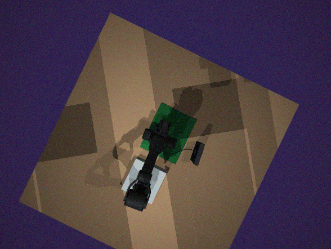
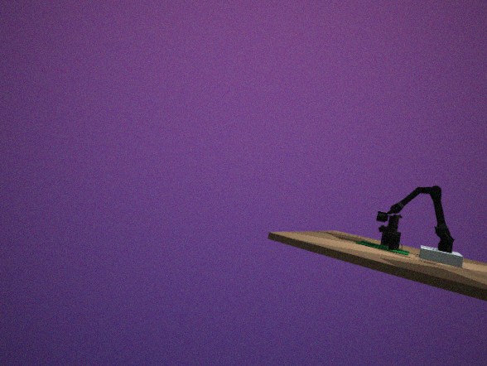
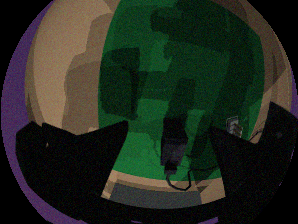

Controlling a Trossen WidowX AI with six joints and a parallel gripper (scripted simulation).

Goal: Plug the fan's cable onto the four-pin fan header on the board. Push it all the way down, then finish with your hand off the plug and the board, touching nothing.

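Observation:
The green board [image 1: 184,121] [image 2: 368,244] [image 3: 200,43] lies flat on the table. The dark plug [image 3: 174,141] lies on the board near its near edge, and its thin cable [image 1: 184,150] [image 3: 181,181] runs off to the black fan [image 1: 197,153] standing beside the board. The small pale four-pin header [image 3: 233,125] stands on the board to the right of the plug. My gripper [image 1: 164,125] [image 2: 390,242] [image 3: 171,128] is open, low over the board, with the plug lying between its wide-spread fingers. The fingers do not touch the plug.
The arm rises from a pale grey base plate [image 1: 156,186] [image 2: 439,254] just in front of the board. The brown table [image 1: 225,183] [image 2: 323,240] ends in open edges on all sides, with purple background beyond.

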